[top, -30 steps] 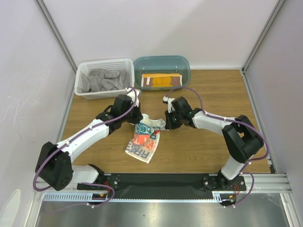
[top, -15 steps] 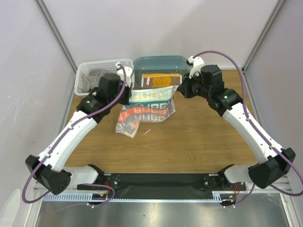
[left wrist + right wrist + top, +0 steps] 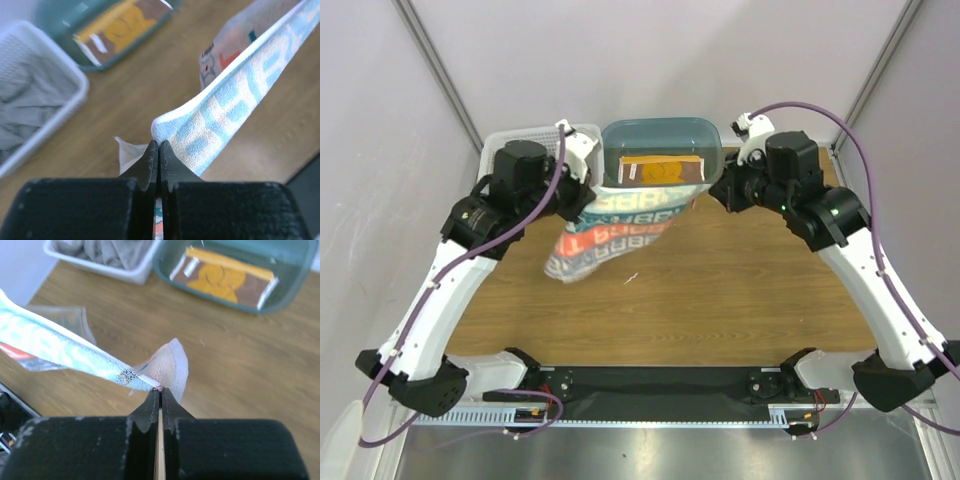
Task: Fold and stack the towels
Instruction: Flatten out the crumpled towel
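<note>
The white towel (image 3: 620,222) with red, blue and black letters hangs stretched in the air between both grippers, above the table. My left gripper (image 3: 588,190) is shut on its left top corner; the towel (image 3: 235,100) runs off to the upper right in the left wrist view, from the gripper (image 3: 159,145). My right gripper (image 3: 717,188) is shut on its right top corner; the towel (image 3: 75,355) runs off to the left from the gripper (image 3: 160,390). The brown towel (image 3: 662,170) with an orange pattern lies folded in the teal tub (image 3: 710,135). The grey towel (image 3: 107,250) lies crumpled in the white basket (image 3: 495,145).
The basket and the tub stand side by side at the back of the wooden table (image 3: 750,290). A small scrap (image 3: 631,277) lies on the wood below the hanging towel. White walls close in the left, right and back.
Both grippers have lifted the white towel off the table, raised it and drawn apart, stretching its top edge in front of the tub. It now hangs higher and wider.
</note>
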